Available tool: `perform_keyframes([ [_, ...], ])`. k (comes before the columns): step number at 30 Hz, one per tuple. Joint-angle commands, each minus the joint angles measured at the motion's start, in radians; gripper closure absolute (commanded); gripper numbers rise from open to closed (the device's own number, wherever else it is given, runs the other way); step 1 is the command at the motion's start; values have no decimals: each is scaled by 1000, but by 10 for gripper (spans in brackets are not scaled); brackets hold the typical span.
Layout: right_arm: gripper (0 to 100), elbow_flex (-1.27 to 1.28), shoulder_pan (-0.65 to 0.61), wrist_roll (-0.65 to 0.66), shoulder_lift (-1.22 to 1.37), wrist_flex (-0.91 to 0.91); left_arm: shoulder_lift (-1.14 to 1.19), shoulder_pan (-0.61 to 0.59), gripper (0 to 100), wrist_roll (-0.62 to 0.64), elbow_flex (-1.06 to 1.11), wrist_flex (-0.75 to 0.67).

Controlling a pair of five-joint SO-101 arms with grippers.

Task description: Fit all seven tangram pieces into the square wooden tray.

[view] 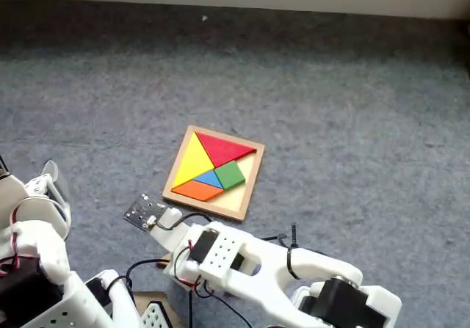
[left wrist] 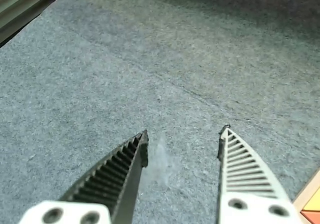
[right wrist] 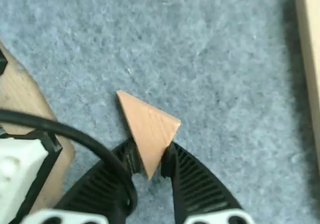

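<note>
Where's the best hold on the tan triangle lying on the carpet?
Its two slanted edges, from above at the narrow corner, where the right pincer pinches the tan triangle. It lies flat on the carpet, so only edges offer a hold. They taper, so probably grip further in from the tip.

Wooden tray (right wrist: 309, 43) mostly off-frame.

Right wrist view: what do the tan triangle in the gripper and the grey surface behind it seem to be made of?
The tan triangle, pinched by the right gripper, looks like bare, unpainted wood: a matte face with faint parallel grain lines. The grey surface looks like felt or short-pile carpet: fuzzy, mottled fibres with no sheen.
</note>
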Motion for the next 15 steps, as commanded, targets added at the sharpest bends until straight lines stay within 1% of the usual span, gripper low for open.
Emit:
perform_keyframes([
  [1,960,-24,107,35,-2,33,-4,-4,768,-5,-36,14],
  [3,905,-61,102,34,-2,91,-4,-4,768,-5,-35,14],
  [7,794,-151,44,29,-2,255,-4,-4,768,-5,-35,14],
  [10,781,-208,-2,28,-2,341,-4,-4,768,-5,-35,14],
  [15,781,-262,-38,26,-42,432,-4,-4,768,-5,-35,14],
])
